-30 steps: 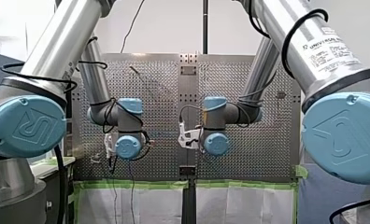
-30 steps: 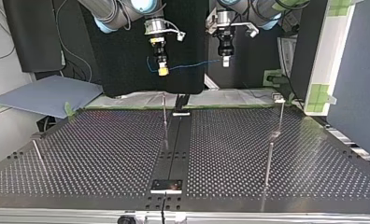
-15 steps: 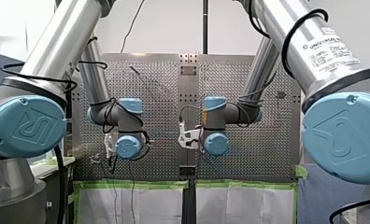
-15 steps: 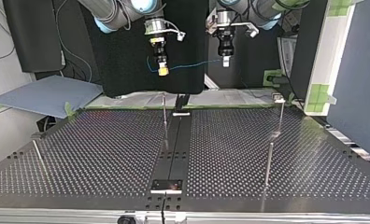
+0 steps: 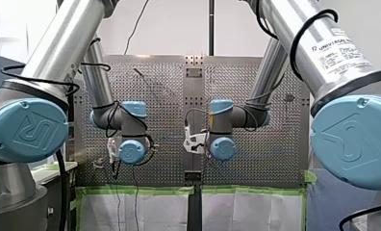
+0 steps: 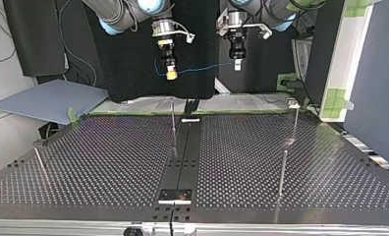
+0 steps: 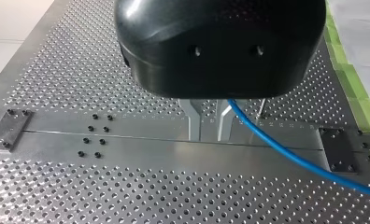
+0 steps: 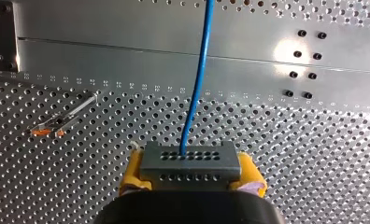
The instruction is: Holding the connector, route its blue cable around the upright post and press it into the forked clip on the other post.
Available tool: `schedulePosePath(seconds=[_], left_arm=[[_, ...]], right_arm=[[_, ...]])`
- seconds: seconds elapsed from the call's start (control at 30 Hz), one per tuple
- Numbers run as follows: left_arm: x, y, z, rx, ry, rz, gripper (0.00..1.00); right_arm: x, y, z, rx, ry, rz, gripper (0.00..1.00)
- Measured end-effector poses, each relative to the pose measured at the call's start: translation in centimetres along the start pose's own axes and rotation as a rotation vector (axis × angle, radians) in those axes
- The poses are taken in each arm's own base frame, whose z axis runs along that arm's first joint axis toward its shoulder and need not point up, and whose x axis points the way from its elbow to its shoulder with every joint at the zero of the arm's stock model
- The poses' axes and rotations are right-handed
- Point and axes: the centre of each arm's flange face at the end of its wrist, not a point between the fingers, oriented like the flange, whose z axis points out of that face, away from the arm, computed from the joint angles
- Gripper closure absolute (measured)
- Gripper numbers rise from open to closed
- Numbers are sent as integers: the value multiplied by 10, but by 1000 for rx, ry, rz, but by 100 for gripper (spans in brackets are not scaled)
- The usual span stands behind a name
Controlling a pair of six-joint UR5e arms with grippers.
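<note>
In the top view my right gripper (image 6: 171,74), with yellow pads, hangs above the table's far edge, shut on the grey connector (image 8: 188,161). The blue cable (image 6: 202,68) runs taut from it to my left gripper (image 6: 237,64), which is shut on the cable. In the left wrist view the cable (image 7: 290,154) leaves beside the metal fingers (image 7: 194,122) and slants away over the plate. Thin upright posts stand at the table's middle (image 6: 173,117) and at the top view's right (image 6: 295,120), (image 6: 282,172); I cannot tell which carries the forked clip.
A leaning rod (image 6: 39,163) stands near the top view's left edge. A dark centre rail (image 6: 185,147) with a bracket (image 6: 175,195) runs across the perforated table (image 6: 109,162). A grey sheet (image 6: 50,101) lies beyond the far left corner. Both grippers hang well above the plate.
</note>
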Motion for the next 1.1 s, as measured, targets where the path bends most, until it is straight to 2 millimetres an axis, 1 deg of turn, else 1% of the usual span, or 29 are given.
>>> schedulePosePath(seconds=[0.03, 0.1, 0.13, 0.37, 0.4, 0.47, 0.5, 0.57, 0.6, 1.1], left_arm=[[0, 0, 0, 0, 0, 0, 75], [0, 0, 0, 0, 0, 0, 75], [0, 0, 0, 0, 0, 0, 73], [0, 0, 0, 0, 0, 0, 73], [0, 0, 0, 0, 0, 0, 76], [0, 0, 0, 0, 0, 0, 76], [0, 0, 0, 0, 0, 0, 81], [0, 0, 0, 0, 0, 0, 81], [0, 0, 0, 0, 0, 0, 84], [0, 0, 0, 0, 0, 0, 84]], right_arm=[[0, 0, 0, 0, 0, 0, 100], [0, 0, 0, 0, 0, 0, 100], [0, 0, 0, 0, 0, 0, 100], [0, 0, 0, 0, 0, 0, 100], [0, 0, 0, 0, 0, 0, 100], [0, 0, 0, 0, 0, 0, 100], [0, 0, 0, 0, 0, 0, 100], [0, 0, 0, 0, 0, 0, 100], [0, 0, 0, 0, 0, 0, 100], [0, 0, 0, 0, 0, 0, 100]])
